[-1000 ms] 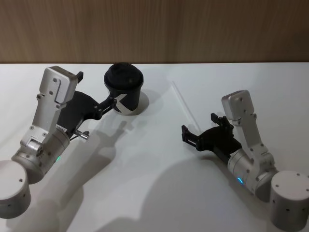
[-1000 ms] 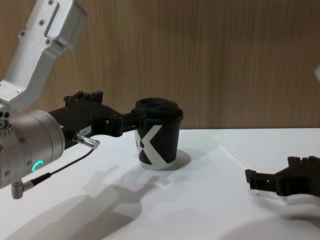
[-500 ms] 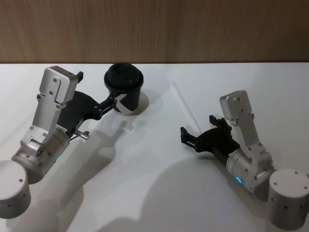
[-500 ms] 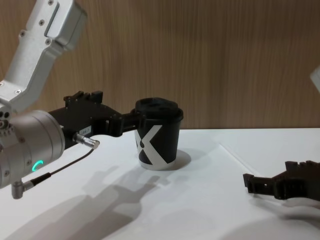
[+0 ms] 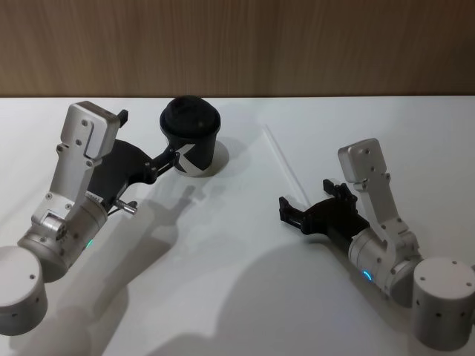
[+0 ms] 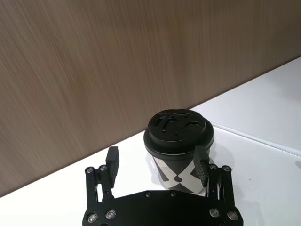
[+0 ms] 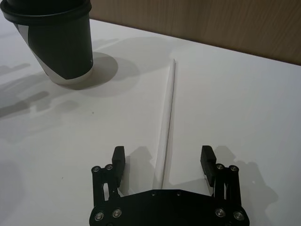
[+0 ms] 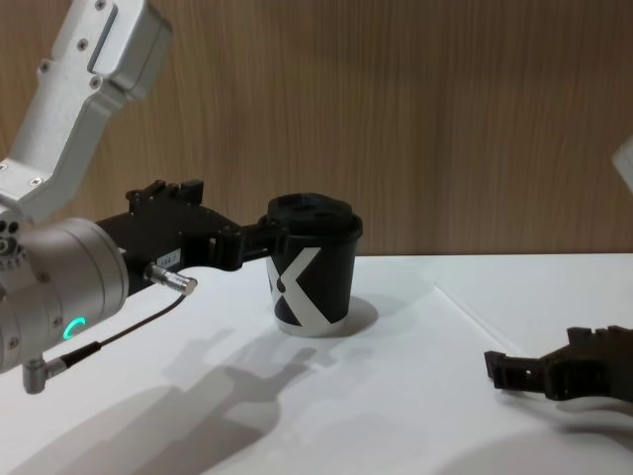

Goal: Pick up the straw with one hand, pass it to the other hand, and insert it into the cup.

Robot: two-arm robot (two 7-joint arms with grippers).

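Observation:
The black cup (image 5: 191, 138) with its white X mark and black lid stands upright at the back of the white table. My left gripper (image 5: 174, 158) is open right beside the cup (image 6: 178, 141), which stands just past the fingertips (image 6: 201, 160) and off to one side of the gap. The thin white straw (image 5: 286, 165) lies flat on the table, right of the cup. My right gripper (image 7: 162, 160) is open and low over the table, with the near end of the straw (image 7: 167, 117) lying between its fingers. Nothing is held.
The white table (image 5: 223, 259) stretches in front of both arms, and a wooden wall (image 5: 297, 44) runs along its back edge. A thin dark cable with a metal plug (image 8: 168, 277) hangs off the left wrist.
The right gripper has sunk slightly toward the table over the straw's near end. The left arm, the cup and the straw have not moved.

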